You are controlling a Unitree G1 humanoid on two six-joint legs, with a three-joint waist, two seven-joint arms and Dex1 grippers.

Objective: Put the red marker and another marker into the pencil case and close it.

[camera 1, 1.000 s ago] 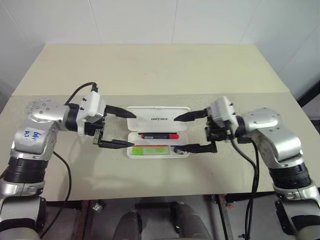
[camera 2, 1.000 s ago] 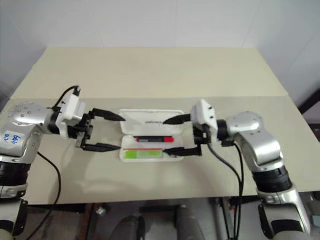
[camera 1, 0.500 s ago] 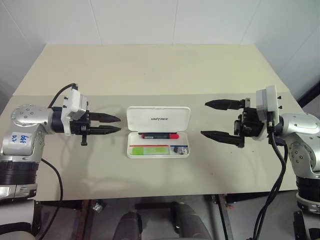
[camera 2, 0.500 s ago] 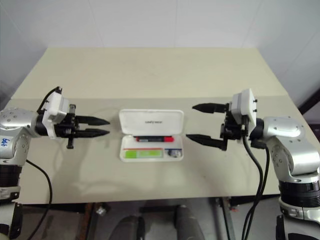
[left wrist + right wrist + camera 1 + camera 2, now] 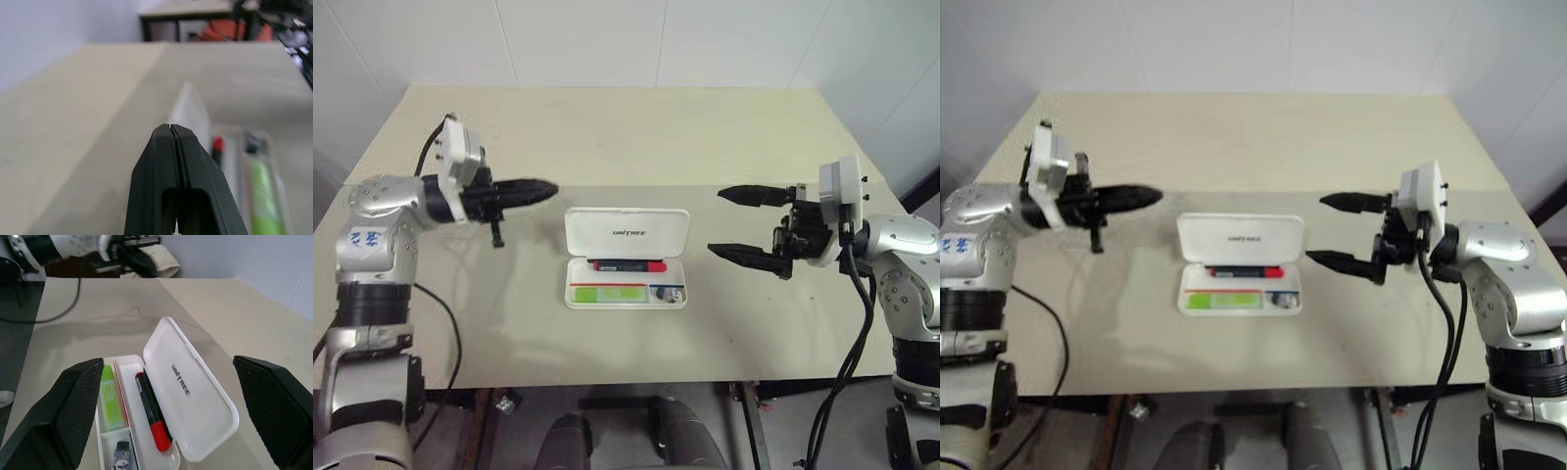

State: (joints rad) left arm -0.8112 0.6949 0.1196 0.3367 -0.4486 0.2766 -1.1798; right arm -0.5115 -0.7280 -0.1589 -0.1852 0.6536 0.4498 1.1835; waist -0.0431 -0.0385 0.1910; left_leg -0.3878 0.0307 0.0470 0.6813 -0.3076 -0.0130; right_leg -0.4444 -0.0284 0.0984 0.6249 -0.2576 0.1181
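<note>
Head view, case: the white, flat, rounded hard-plastic pencil case lies open at the centre of the frame on the beige tabletop, lid tipped back.
Head view, contents: the slim red marker with a black barrel and red cap lies in the tray just below the lid; the stubby lime-green marker lies below it.
Head view, left pincer: fingers pressed together, nothing held, upper left of the case, apart from it.
Head view, right pincer: fingers wide apart, empty, right of the case.
Left wrist view: the black fingers meet at their tips; case and both markers lie beyond.
Right wrist view: spread fingers frame the open case, UNITREE lettering on its lid.
</note>
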